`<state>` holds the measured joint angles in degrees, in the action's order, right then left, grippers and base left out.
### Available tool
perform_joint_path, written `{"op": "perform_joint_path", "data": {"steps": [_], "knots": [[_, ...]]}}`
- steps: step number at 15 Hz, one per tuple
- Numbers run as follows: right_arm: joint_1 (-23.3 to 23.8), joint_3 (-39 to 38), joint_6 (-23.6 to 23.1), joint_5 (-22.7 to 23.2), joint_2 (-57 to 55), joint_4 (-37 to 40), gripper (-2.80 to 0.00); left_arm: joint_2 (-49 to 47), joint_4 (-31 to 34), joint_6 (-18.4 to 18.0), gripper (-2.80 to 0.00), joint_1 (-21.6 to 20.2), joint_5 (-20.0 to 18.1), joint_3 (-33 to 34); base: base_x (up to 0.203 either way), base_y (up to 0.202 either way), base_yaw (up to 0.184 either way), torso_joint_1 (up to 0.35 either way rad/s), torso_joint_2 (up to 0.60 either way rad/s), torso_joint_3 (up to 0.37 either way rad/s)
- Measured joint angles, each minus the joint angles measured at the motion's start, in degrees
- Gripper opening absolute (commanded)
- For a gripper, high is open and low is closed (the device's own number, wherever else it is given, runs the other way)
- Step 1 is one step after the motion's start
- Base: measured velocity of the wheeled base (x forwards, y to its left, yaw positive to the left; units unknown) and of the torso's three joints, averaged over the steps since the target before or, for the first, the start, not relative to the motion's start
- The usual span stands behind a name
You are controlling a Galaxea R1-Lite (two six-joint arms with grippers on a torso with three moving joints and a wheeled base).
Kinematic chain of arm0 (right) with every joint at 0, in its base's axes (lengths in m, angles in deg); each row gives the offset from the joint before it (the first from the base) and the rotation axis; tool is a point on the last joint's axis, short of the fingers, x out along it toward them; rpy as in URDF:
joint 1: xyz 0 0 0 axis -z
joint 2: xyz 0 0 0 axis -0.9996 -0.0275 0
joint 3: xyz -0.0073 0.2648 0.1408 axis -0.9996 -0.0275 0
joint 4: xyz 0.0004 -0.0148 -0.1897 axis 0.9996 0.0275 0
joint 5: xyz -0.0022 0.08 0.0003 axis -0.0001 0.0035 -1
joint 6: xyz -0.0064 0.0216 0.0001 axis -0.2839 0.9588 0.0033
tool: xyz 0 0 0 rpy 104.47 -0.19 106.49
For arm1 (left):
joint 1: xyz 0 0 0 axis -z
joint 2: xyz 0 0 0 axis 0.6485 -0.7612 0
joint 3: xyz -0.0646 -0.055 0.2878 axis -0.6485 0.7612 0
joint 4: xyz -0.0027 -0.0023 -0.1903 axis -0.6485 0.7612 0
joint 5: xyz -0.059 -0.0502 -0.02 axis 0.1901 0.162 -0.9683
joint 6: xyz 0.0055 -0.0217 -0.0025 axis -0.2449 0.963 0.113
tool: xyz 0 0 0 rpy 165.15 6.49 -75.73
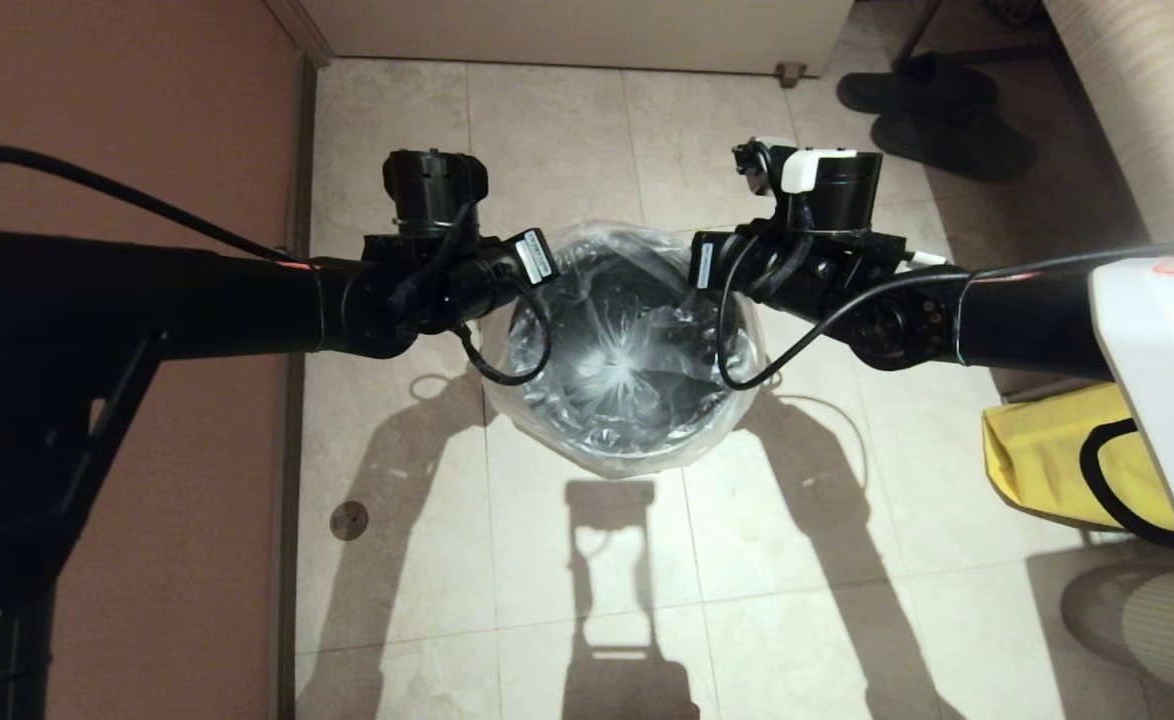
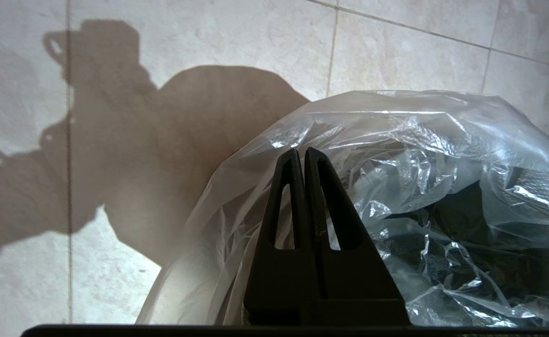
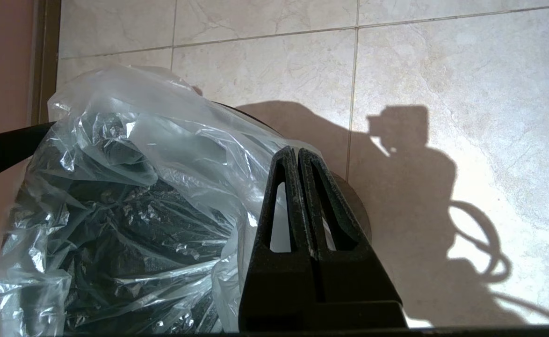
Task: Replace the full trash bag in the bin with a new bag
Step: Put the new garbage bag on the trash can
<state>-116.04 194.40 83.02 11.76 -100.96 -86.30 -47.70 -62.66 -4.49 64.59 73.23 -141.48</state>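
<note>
The bin (image 1: 627, 440) stood on the floor tiles between both arms, the new bag (image 1: 637, 300) already draped inside and over its rim. Left claw (image 2: 301, 154) was clenched, tips together at the bag's left edge; right claw (image 3: 297, 154) likewise clenched at the right edge. Whether either pinched film, I couldn't tell. Risk, as I judged it: a sideways pull could drag that thin plastic off the rim.
</note>
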Motion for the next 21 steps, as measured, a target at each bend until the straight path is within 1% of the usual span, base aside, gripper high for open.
{"op": "perform_joint_path", "data": {"steps": [3,6,11,13,15,21], "knots": [[0.7,0.0,0.0,0.0,-0.5,-0.2,-2.80,-0.1,0.1,0.0,-2.80,0.1,-0.1,-0.3,0.000,0.000,0.000,0.000,0.00,0.000],[1.6,0.0,0.0,0.0,-1.5,-2.9,-2.80,-0.1,0.2,0.0,-2.80,0.3,-0.1,-0.5,0.000,0.000,0.000,0.000,0.00,0.000],[2.9,0.0,0.1,-0.1,-2.9,-3.2,-2.80,0.1,0.2,-0.1,-2.80,0.0,0.0,-0.8,0.000,0.000,0.000,0.000,0.00,0.000],[3.2,-0.1,0.5,-0.6,-3.0,-3.7,-2.80,0.3,0.2,-0.1,-2.80,-0.5,0.0,-0.8,0.000,0.000,0.000,0.000,0.00,0.000],[3.3,-0.2,0.7,-1.8,-2.6,-5.8,-2.80,0.3,0.3,0.0,-2.80,-0.9,0.0,-0.4,0.000,0.000,0.000,0.000,0.00,0.000],[3.4,-1.0,0.7,-3.0,-4.1,-5.8,-2.80,-0.2,0.2,0.0,-2.80,-1.3,0.0,0.8,0.000,0.000,0.000,0.000,0.00,0.000]]}}
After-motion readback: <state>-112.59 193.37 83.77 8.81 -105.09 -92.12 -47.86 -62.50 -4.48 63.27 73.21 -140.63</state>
